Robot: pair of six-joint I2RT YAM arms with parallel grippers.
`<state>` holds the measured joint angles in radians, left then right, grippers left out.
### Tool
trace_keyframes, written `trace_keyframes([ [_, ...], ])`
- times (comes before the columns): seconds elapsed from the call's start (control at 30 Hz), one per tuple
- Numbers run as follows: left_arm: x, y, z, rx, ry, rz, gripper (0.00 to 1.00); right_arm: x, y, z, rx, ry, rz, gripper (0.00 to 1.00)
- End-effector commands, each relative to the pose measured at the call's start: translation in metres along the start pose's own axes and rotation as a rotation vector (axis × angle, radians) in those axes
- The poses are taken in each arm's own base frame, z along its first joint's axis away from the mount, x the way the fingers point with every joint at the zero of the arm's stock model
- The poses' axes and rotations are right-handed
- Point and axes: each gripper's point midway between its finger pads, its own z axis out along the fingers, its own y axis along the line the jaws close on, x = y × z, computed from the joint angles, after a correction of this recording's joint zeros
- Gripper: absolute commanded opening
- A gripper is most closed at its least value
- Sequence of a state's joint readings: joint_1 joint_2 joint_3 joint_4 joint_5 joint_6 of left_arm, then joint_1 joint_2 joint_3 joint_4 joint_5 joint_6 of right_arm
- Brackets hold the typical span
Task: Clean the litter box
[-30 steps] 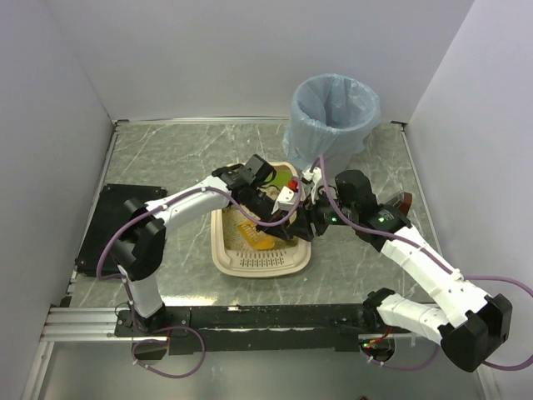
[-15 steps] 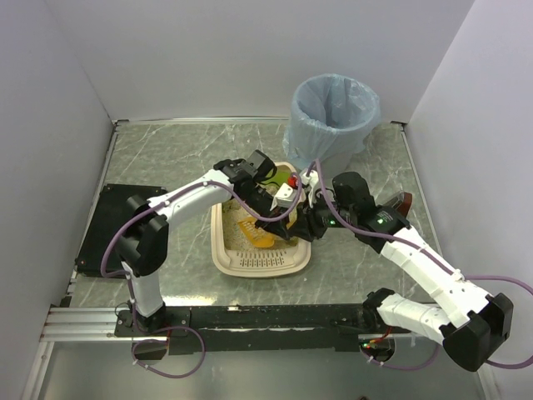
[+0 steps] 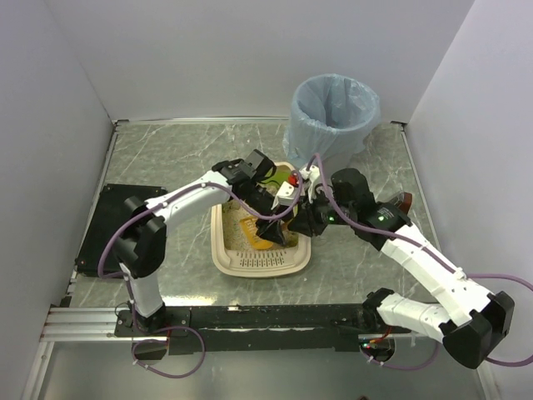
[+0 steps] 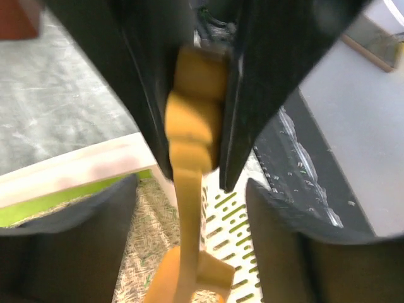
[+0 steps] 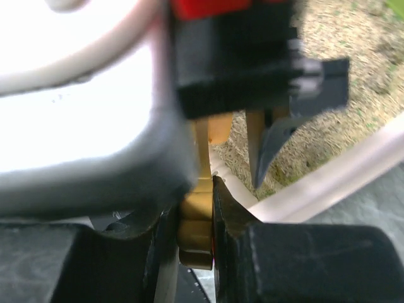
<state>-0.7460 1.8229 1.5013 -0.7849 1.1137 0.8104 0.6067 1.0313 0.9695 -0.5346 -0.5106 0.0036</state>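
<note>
The litter box (image 3: 258, 265) is sitting mid-table (image 3: 166, 158), just in front of the bin (image 3: 333, 117) that is wearing a light-blue bag. Its cream rim is ringing beige litter (image 5: 353, 38), with a lime-green inner wall showing at the far end and a slotted lip facing the arms at the near end. An orange scoop (image 4: 189, 132) is reaching down towards the litter near the box's middle. The right gripper (image 5: 196, 221) is clenching the scoop's handle between its 2 black fingers. The left gripper (image 4: 189, 189) is hanging released, its 2 fingers standing apart on either side of the handle without touching it.
</note>
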Motion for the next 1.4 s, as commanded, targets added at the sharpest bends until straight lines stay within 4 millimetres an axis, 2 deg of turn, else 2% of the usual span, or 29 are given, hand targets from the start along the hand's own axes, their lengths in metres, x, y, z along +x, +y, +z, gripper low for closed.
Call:
trace_keyframes([
  [0.0, -0.033, 0.018, -0.013, -0.168, -0.041, 0.103, 0.80, -0.017, -0.004, -0.024, 0.123, -0.043, 0.075, 0.00],
  [0.03, -0.032, 0.016, -0.016, -0.204, -0.045, 0.038, 0.99, -0.017, -0.006, -0.028, 0.148, -0.053, 0.091, 0.00],
  [0.2, -0.047, 0.040, -0.040, -0.466, -0.084, -0.004, 0.97, -0.018, -0.013, -0.049, 0.257, -0.117, 0.163, 0.00],
  [0.3, -0.058, 0.054, -0.072, -0.699, -0.113, -0.003, 0.97, -0.020, -0.014, -0.052, 0.275, -0.125, 0.195, 0.00],
  [0.33, -0.049, 0.065, -0.086, -0.821, -0.109, -0.057, 0.97, -0.023, -0.012, -0.052, 0.271, -0.131, 0.199, 0.00],
  [0.4, -0.066, 0.068, -0.109, -0.949, -0.176, -0.058, 0.97, -0.027, -0.013, -0.051, 0.270, -0.141, 0.206, 0.00],
  [0.43, -0.062, 0.069, -0.115, -1.009, -0.223, -0.141, 0.97, -0.033, -0.013, -0.053, 0.283, -0.150, 0.208, 0.00],
  [0.47, -0.068, 0.080, -0.146, -1.187, -0.291, -0.178, 0.97, -0.035, -0.021, -0.055, 0.343, -0.152, 0.213, 0.00],
  [0.5, -0.076, 0.074, -0.161, -1.253, -0.361, -0.219, 0.97, -0.036, -0.028, -0.052, 0.383, -0.131, 0.205, 0.00],
  [0.53, -0.067, 0.074, -0.171, -1.327, -0.441, -0.326, 0.97, -0.043, -0.028, -0.057, 0.416, -0.128, 0.197, 0.00],
  [0.57, -0.059, 0.075, -0.201, -1.503, -0.506, -0.391, 0.97, -0.048, -0.033, -0.059, 0.485, -0.132, 0.182, 0.00],
  [0.6, -0.059, 0.065, -0.214, -1.552, -0.549, -0.430, 0.97, -0.048, -0.037, -0.053, 0.514, -0.095, 0.177, 0.00],
  [0.63, -0.050, 0.061, -0.223, -1.610, -0.595, -0.503, 0.97, -0.056, -0.036, -0.059, 0.542, -0.085, 0.177, 0.00],
  [0.67, -0.040, 0.055, -0.243, -1.726, -0.624, -0.553, 0.97, -0.057, -0.040, -0.059, 0.581, -0.060, 0.171, 0.00],
  [0.7, -0.020, 0.047, -0.246, -1.776, -0.561, -0.618, 0.97, -0.054, -0.049, -0.051, 0.655, -0.009, 0.150, 0.00],
  [0.73, -0.015, 0.043, -0.249, -1.800, -0.598, -0.684, 0.97, -0.065, -0.052, -0.054, 0.699, -0.015, 0.139, 0.00],
  [0.77, -0.005, 0.040, -0.253, -1.832, -0.583, -0.728, 0.97, -0.058, -0.054, -0.054, 0.730, 0.040, 0.124, 0.00],
  [0.8, 0.012, 0.035, -0.249, -1.848, -0.538, -0.797, 0.97, -0.054, -0.061, -0.043, 0.779, 0.097, 0.103, 0.00],
  [0.83, 0.018, 0.033, -0.249, -1.851, -0.520, -0.833, 0.97, -0.060, -0.059, -0.043, 0.788, 0.105, 0.097, 0.00],
  [0.9, 0.035, 0.032, -0.252, -1.856, -0.529, -0.938, 0.97, -0.048, -0.063, -0.035, 0.833, 0.207, 0.086, 0.00],
  [0.93, 0.049, 0.029, -0.250, -1.852, -0.495, -0.975, 0.97, -0.053, -0.061, -0.034, 0.837, 0.208, 0.088, 0.00],
  [0.97, 0.057, 0.029, -0.257, -1.855, -0.497, -0.991, 0.97, -0.043, -0.064, -0.029, 0.853, 0.274, 0.086, 0.00],
  [1.0, 0.067, 0.026, -0.252, -1.827, -0.489, -0.997, 0.97, -0.043, -0.064, -0.028, 0.862, 0.288, 0.089, 0.00],
  [1.03, 0.065, 0.028, -0.252, -1.806, -0.526, -0.985, 0.97, -0.049, -0.064, -0.025, 0.871, 0.280, 0.086, 0.00],
  [1.1, 0.066, 0.024, -0.248, -1.743, -0.548, -0.952, 0.97, -0.045, -0.070, -0.017, 0.914, 0.330, 0.072, 0.00],
  [1.13, 0.054, 0.027, -0.243, -1.682, -0.584, -0.909, 0.97, -0.053, -0.071, -0.019, 0.949, 0.320, 0.048, 0.00],
  [1.17, 0.052, 0.026, -0.240, -1.655, -0.578, -0.877, 0.97, -0.050, -0.075, -0.009, 0.976, 0.350, 0.039, 0.00],
  [1.23, 0.057, 0.021, -0.241, -1.656, -0.570, -0.839, 0.97, -0.058, -0.077, -0.003, 0.990, 0.359, 0.024, 0.00],
  [1.37, 0.066, 0.018, -0.237, -1.647, -0.532, -0.866, 0.97, -0.054, -0.085, 0.025, 0.996, 0.421, -0.006, 0.00],
])
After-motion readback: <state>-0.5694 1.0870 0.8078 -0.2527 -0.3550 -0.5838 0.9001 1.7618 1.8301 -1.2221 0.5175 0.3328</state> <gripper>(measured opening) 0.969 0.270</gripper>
